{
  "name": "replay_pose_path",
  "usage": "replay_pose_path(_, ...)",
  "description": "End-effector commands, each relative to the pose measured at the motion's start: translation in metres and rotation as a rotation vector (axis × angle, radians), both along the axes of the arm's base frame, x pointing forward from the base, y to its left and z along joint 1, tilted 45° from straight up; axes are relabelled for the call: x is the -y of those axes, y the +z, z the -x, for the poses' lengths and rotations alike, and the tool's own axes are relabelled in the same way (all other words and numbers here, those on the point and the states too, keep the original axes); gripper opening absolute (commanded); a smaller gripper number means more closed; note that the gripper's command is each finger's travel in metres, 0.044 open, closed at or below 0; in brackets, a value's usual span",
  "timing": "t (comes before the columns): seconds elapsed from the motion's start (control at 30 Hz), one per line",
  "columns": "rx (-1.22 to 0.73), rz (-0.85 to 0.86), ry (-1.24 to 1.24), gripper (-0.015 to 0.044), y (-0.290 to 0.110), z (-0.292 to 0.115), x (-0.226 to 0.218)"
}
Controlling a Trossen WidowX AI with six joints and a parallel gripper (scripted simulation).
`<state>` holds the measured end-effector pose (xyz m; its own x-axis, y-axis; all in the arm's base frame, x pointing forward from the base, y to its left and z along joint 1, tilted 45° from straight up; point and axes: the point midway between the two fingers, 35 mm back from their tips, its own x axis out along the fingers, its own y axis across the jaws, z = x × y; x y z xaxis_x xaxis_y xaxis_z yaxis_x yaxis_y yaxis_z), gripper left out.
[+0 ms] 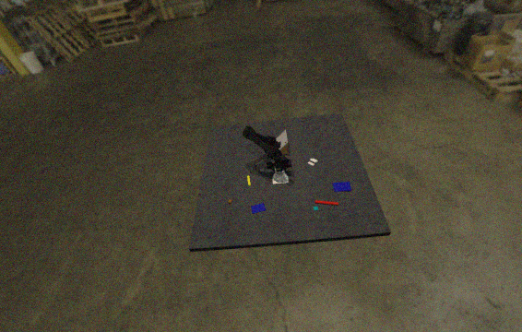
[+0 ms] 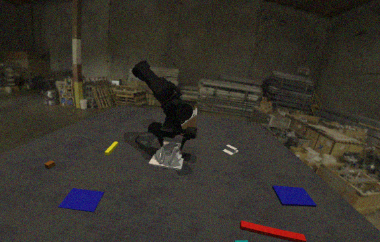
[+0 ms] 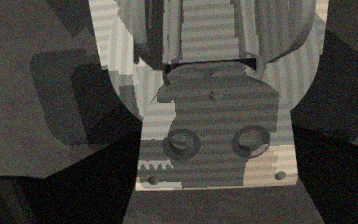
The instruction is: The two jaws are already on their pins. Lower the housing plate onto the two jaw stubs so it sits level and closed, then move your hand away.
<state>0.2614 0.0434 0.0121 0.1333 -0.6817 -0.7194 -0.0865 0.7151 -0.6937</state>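
- Lowering the housing plate (image 2: pixel 171 142) (image 3: pixel 212 117) looks like the step in hand; it sits between the fingers, over the jaw assembly. Seating unconfirmed.
- Tool (image 1: pixel 280 171) (image 2: pixel 171 145) (image 3: pixel 212 135): grasping the plate by its sides.
- Method: align both round holes with the stubs, keep the plate level, descend straight, release evenly only once flush. Tilt could bind a stub.
- Plate: flat, straight near edge, two ringed holes; shadow bands its grey surface.
- Beneath: pale base (image 1: pixel 275 182) (image 2: pixel 175 166) (image 3: pixel 111 37), smooth, rounded, on the dark, mottled desk (image 1: pixel 344 226) (image 2: pixel 210 202) (image 3: pixel 10 100).
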Motion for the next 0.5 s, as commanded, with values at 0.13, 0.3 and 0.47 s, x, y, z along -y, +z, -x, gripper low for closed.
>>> replay_pose_path(0.13, -0.002, 0.004, 0.007, 0.0351, -0.0006, -0.0006, 0.0010)
replay_pose_path(0.3, -0.006, 0.005, 0.011, 0.0351, -0.0016, -0.0008, 0.0021)
replay_pose_path(0.47, -0.006, 0.005, 0.011, 0.0351, -0.0017, -0.0008, 0.0022)
